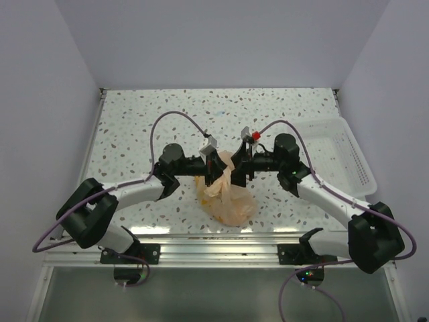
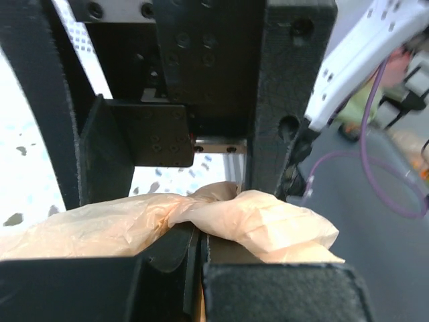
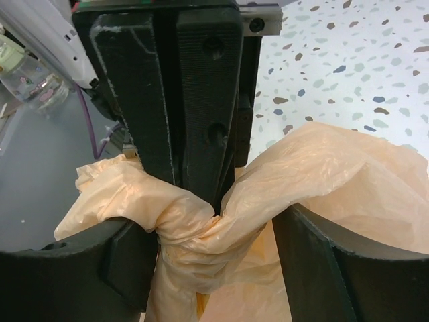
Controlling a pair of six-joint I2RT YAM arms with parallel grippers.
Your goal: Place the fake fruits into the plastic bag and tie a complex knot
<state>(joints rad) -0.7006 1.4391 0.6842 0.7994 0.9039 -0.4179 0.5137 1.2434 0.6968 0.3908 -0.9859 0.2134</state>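
Sitting near the middle of the table's near edge, the plastic bag (image 1: 228, 201) rises into a twisted knot (image 3: 191, 225) between both arms. The left gripper (image 2: 196, 265) is clamped together on a fold of the bag's film. The right gripper (image 3: 214, 268) has its fingers apart, one on each side of the knot. A white tray (image 1: 345, 151) lies far right.

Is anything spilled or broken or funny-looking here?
Nothing is spilled or broken. The plastic bag looks scrunched, its top twisted into a rope where the left gripper pinches it. The white tray sits crooked.
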